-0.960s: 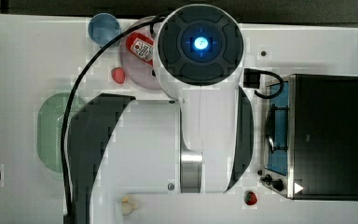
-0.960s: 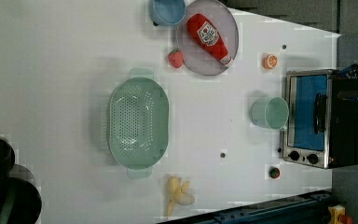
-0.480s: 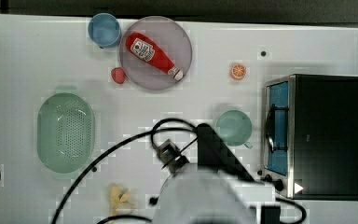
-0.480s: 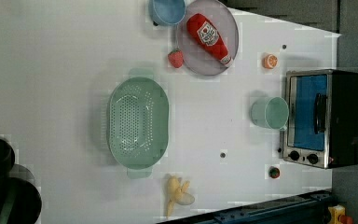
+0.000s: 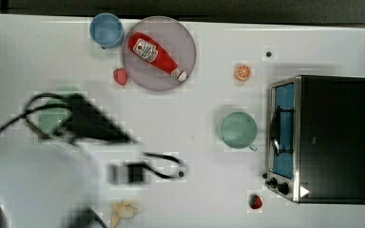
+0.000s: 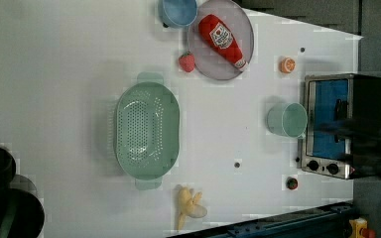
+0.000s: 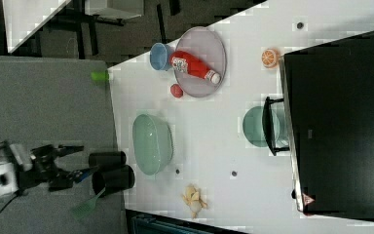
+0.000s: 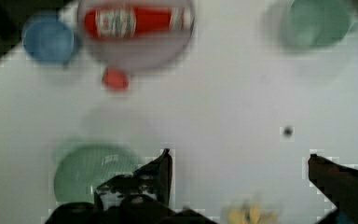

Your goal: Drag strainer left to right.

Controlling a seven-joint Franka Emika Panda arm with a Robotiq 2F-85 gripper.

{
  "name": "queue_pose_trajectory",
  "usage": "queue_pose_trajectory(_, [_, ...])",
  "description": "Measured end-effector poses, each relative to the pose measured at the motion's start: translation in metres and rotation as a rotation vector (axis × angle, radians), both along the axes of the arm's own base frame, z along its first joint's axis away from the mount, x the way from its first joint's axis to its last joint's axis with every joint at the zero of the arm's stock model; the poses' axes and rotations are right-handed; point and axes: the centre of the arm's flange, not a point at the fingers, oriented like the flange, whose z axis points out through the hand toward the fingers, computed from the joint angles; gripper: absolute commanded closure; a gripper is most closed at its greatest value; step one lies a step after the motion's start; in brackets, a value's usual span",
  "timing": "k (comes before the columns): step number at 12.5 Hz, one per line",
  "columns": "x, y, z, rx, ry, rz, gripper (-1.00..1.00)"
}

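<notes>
Even, bright light falls on the white tabletop (image 6: 69, 59), seemingly from overhead, since shadows are short and soft, as beside the strainer (image 6: 147, 130) and mug (image 6: 286, 119) in the left view. In the top view the arm (image 5: 83, 123) is smeared by motion blur across the top view's lower left, with blocky patches around it. The wrist view is soft throughout; the ketchup bottle (image 8: 137, 22) and blue cup (image 8: 48, 40) are hazy. The right view's floor is dim.
</notes>
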Motion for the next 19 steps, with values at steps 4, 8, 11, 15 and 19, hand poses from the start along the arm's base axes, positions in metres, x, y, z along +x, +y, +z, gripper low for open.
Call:
queue_pose_trajectory(4, [-0.009, 0.133, -0.167, 0.01, 0.185, -0.103, -1.0])
queue_pose_trajectory(8, [-0.022, 0.171, -0.257, 0.026, 0.261, -0.391, -1.0])
queue_pose_trajectory(11, [0.002, 0.17, -0.287, 0.142, 0.206, -0.601, -1.0])
queue_pose_trajectory(15, [0.03, 0.146, -0.332, 0.206, 0.136, -0.714, -1.0])
queue_pose_trajectory(19, [0.024, 0.107, -0.399, 0.139, 0.194, -0.801, -1.0])
